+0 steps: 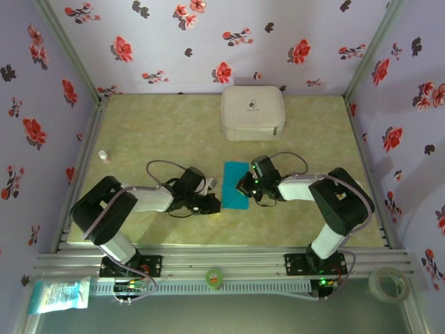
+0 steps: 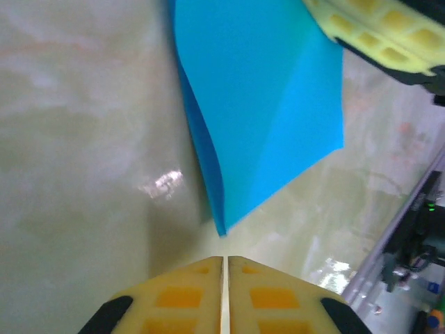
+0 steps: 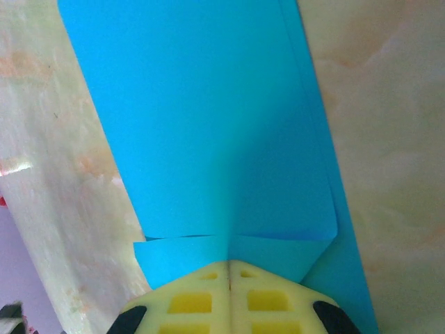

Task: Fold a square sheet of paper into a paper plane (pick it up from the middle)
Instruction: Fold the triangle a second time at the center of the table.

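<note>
Lying folded — square sheet of paper point(image 1: 235, 184), long axis near-to-far.

A white zip case point(image 1: 253, 113) sits at the far side of the pale green table point(image 1: 153, 139). A small white cylinder point(image 1: 103, 155) stands near the left edge. A green roll point(image 1: 214, 277), clear tape point(image 1: 388, 283) and a packet point(image 1: 59, 295) lie by the front rail point(image 1: 264, 261).

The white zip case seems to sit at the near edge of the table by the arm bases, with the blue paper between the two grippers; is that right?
Not quite: the top external view shows the white zip case at the far edge of the table. The blue paper does lie between the left gripper and the right gripper.
</note>
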### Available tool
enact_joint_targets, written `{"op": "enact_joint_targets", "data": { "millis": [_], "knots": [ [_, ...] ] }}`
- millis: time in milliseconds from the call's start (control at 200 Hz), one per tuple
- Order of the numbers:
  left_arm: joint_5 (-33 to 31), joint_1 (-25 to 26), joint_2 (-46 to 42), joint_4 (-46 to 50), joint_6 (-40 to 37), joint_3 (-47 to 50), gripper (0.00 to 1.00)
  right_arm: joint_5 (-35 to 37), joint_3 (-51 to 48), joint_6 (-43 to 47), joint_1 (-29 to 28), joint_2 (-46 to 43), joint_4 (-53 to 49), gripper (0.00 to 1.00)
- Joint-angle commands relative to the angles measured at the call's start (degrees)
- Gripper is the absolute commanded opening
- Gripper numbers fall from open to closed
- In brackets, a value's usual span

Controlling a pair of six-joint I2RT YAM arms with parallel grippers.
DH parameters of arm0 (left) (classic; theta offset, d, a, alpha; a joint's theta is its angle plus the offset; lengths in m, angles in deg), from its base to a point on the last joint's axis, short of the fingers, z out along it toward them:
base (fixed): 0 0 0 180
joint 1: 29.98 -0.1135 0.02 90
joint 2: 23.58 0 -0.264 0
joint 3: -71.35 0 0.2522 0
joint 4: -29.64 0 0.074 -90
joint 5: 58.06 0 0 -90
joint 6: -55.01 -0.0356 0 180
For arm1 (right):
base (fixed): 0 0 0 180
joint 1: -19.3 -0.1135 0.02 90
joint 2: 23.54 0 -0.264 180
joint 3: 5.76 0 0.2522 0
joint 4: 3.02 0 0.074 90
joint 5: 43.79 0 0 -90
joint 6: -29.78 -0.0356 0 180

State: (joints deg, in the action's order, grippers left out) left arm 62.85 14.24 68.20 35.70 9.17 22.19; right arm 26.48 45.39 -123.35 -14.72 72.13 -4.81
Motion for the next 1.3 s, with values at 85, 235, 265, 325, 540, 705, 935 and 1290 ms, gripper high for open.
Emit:
{"op": "enact_joint_targets", "data": {
  "millis": [85,235,265,325,540,705,935,1290],
  "knots": [
    [-0.31,-0.52,-4.56,-1.39,3.92,-3.89,0.04,4.09,-1.09,0.73,0.36,1.27,-6.57,0.00],
    [0.44,-0.53,2.99,1.21,3.15,-10.38,0.00,4.04,-0.98,0.56,0.31,1.00,-6.34,0.00],
    [0.55,-0.54,4.47,1.12,2.95,-11.23,0.00,4.13,-1.03,0.58,0.36,1.00,-6.26,0.00],
    [0.57,-0.49,6.91,1.63,2.37,-12.89,0.00,3.98,-1.01,0.47,0.36,1.02,-6.17,0.00],
    [-1.50,-0.49,11.95,2.34,0.43,-15.84,0.00,3.83,-1.18,0.64,0.36,0.79,-6.17,0.00],
    [-4.00,-0.49,13.69,3.66,-0.45,-13.43,0.00,3.56,-1.11,0.89,0.36,0.13,-5.93,0.00],
    [-4.73,-0.41,14.24,0.02,1.23,-5.81,0.00,2.74,3.78,4.76,0.36,-1.80,-10.41,0.04],
    [-4.74,-0.41,13.47,0.72,0.75,-6.44,0.00,2.30,5.59,3.63,-2.89,-3.54,-8.85,0.03]
  ]
}}
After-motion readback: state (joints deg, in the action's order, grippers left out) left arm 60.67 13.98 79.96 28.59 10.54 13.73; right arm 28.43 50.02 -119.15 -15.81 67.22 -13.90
